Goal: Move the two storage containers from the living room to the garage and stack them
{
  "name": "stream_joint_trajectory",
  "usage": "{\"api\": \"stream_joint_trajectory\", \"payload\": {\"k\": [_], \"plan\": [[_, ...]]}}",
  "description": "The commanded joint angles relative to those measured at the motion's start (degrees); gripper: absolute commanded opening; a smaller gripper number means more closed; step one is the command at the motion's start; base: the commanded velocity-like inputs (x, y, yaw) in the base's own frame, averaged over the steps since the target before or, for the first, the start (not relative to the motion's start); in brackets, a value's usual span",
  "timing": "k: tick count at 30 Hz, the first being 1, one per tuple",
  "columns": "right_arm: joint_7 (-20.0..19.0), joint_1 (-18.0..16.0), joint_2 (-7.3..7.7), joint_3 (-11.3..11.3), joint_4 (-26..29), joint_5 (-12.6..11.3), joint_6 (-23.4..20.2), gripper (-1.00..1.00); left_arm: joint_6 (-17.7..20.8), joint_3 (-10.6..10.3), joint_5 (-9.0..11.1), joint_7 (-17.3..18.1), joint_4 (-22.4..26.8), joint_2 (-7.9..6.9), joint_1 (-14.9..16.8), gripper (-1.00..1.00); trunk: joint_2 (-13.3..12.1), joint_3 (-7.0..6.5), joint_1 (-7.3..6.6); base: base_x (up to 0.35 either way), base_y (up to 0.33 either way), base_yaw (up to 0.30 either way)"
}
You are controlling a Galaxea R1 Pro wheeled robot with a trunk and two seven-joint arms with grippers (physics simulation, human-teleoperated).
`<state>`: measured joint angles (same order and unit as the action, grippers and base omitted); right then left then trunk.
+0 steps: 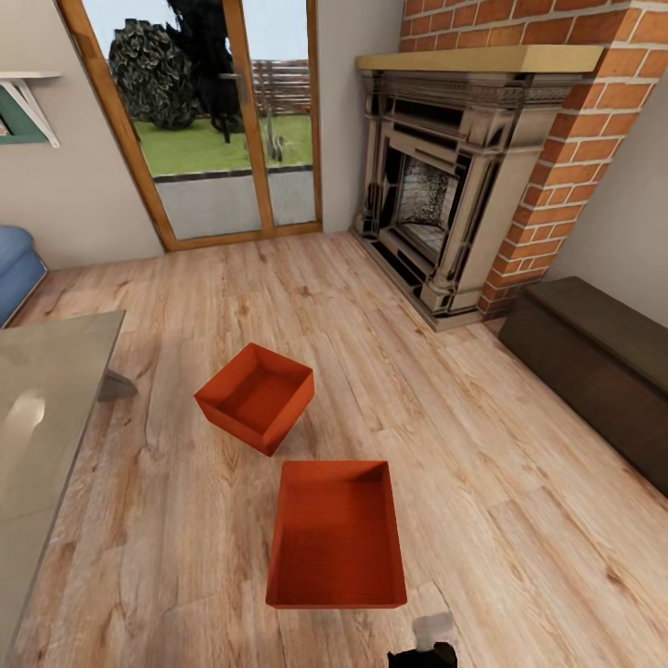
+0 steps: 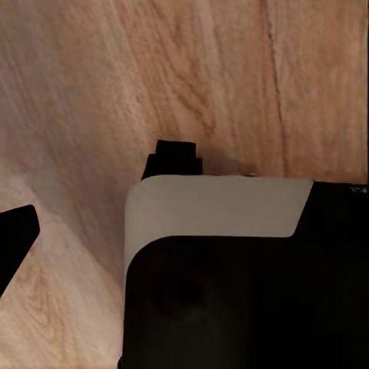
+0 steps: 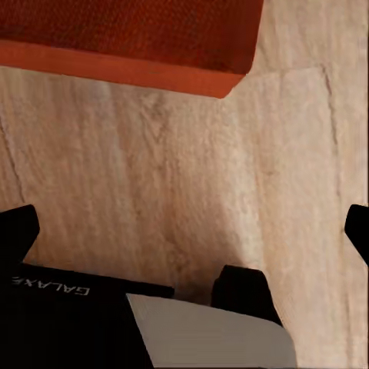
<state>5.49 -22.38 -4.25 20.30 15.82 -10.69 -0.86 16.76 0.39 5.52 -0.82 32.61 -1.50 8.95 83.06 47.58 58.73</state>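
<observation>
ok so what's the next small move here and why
Probably lower the right pincer toward the nearer storage container. It looks open and empty over bare wood floor, with that container's near wall just ahead. Both containers, the farther one too, sit ungrasped in the living room.

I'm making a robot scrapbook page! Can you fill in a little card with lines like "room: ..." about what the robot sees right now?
room: living room, wood plank floor
near box: orange-red storage container, open top, flat on the floor, empty
far box: second storage container, same colour, turned at an angle, apart from the first
fireplace: red brick, ahead on the right
glass doors: ahead, garden outside
right gripper: open, above bare floor beside a box's corner
left gripper: above bare floor, holding nothing seen
boxes moved yet: no
</observation>
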Motion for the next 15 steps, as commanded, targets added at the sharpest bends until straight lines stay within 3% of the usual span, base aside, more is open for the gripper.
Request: {"api": "stream_joint_trajectory", "payload": {"k": [1, 4, 5, 8, 9, 15], "plan": [[0.82, -1.30, -0.12, 0.29, 0.01, -0.73, -0.11, 1.00, 0.62, 0.05, 0.61, -0.24, 0.09, 0.05, 1.21, 1.00, 0.02, 0.05, -0.01, 0.000, 0.000, 0.000], [2.43, -6.59, -0.85, -0.39, -0.20, -0.97, -0.16, 1.00, 2.58, 0.06, 0.72, -2.08, -0.56, 0.33, 6.91, 1.00, 0.02, 0.05, -0.01, 0.000, 0.000, 0.000], [3.94, -11.60, -1.40, -1.01, -0.61, -1.09, -0.22, 1.00, 6.11, 0.06, 0.78, -4.22, -1.98, 0.56, 13.23, 1.00, 0.02, 0.05, -0.01, 0.000, 0.000, 0.000], [5.34, -15.44, -2.13, -1.62, -0.97, -1.15, -0.34, 1.00, 8.09, 0.06, 0.75, -5.08, -2.78, 0.86, 19.09, 1.00, 0.02, 0.05, -0.01, 0.000, 0.000, 0.000], [5.79, -16.88, -3.21, -1.81, -1.04, -0.98, 0.03, 1.00, 8.66, 0.05, 0.70, -5.33, -3.15, 1.91, 23.04, 1.00, 0.02, 0.05, -0.01, 0.000, 0.000, 0.000], [6.19, -18.07, -4.44, -1.94, 0.33, -0.81, 0.48, 1.00, 7.08, -0.18, -0.74, -5.57, -4.06, 6.95, 27.36, 1.00, 0.02, 0.05, -0.01, 0.000, 0.000, 0.000]]}}
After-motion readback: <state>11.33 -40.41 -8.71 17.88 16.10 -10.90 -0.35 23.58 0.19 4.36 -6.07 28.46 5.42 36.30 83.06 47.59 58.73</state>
